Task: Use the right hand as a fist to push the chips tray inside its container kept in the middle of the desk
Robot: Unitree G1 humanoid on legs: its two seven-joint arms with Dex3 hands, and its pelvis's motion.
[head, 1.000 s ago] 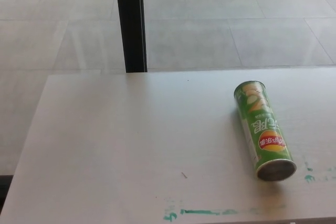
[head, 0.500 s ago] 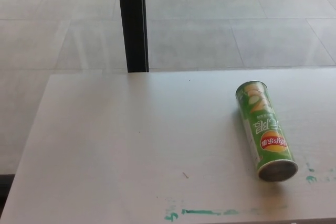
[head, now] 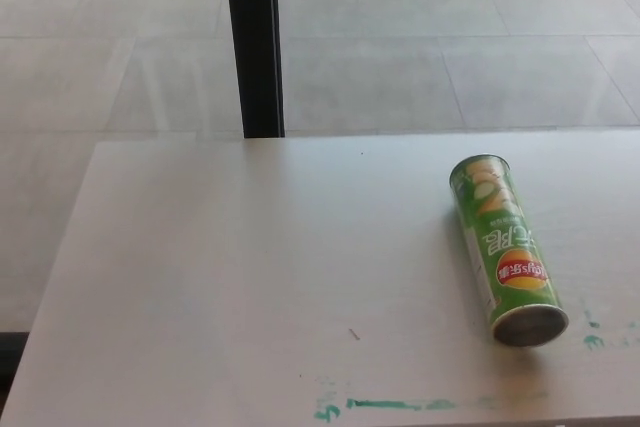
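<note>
Operator: Status of hands first. What do we have?

Technician: Neither the left hand nor the right hand shows in the head view, so we cannot tell whether the fingers are released or clenched into the required fist.

Operator: Location of the work item?

Technician: We find the green chips container (head: 505, 250) lying on its side on the tabletop (head: 250, 267), toward the right, not the middle. Its metallic end points at the near edge, close to the green paint marks (head: 385, 405). We see no tray protruding from either end; the far end is too small to read.

Operator: Failure modes from this state?

Technician: We judge three. First, the container is a cylinder on its side, so an off-axis push may roll it toward the right edge. Second, nothing braces the far end, so a push along the axis may slide the whole container away instead of seating the tray. Third, a fist arriving from the right may strike the side wall before aligning.
</note>
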